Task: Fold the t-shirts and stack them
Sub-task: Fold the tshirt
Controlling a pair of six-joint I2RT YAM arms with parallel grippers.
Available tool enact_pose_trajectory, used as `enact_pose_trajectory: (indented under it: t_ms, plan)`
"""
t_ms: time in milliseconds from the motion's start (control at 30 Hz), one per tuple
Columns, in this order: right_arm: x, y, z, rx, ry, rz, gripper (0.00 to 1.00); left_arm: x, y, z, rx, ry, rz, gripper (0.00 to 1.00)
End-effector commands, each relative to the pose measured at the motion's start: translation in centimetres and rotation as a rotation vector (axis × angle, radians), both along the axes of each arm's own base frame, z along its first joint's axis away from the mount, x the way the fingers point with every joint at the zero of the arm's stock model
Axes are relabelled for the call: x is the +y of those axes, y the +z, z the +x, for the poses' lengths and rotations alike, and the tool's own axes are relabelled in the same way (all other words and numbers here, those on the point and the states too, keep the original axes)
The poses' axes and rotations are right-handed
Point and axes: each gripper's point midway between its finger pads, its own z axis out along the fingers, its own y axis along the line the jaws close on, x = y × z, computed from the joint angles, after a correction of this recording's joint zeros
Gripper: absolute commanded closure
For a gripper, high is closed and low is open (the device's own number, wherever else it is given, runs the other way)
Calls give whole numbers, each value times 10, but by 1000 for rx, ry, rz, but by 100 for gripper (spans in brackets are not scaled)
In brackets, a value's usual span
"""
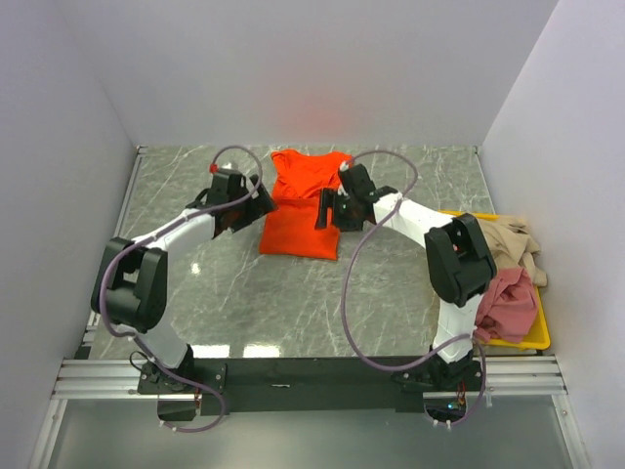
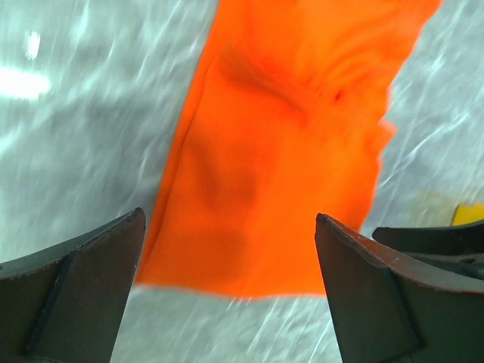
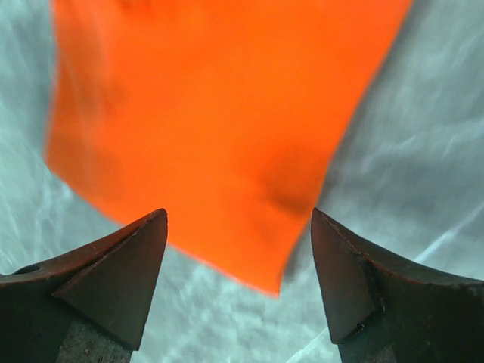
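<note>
Orange shirt mid-fold on desk; our left gripper and right gripper hung spread, empty; next, we judged, pinch its near edge.

A grey marble-patterned table is seen. An orange-red t-shirt is laid flat on it at the far middle, its sides folded in to a narrow shape. A yellow bin is set at the right edge, well apart from it.

Orange-red t-shirt on marbled table, end effector spread above
</note>
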Motion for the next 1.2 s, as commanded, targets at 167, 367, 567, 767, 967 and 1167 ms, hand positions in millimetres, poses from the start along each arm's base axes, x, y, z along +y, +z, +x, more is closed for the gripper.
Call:
enact_pose_trajectory:
  t_ms: [167,367,567,767,967,1167]
  plan:
    - [-8,-8,-60,65,10,63,20,-1,-45,-53,121,-2,-89,8]
    - [-8,-22,-67,99,-4,77,28,-3,-68,-61,171,-14,-92,45]
    - [-2,-40,-63,128,-11,86,47,2,-87,-61,221,19,-45,65]
    - [5,-40,-67,159,-12,120,76,-8,-88,-58,219,-19,-43,99]
    - [-4,-36,-88,174,2,109,100,-9,-76,-78,182,-27,-8,99]
    - [-25,-50,-154,266,49,18,100,-8,-86,-142,270,-96,39,99]
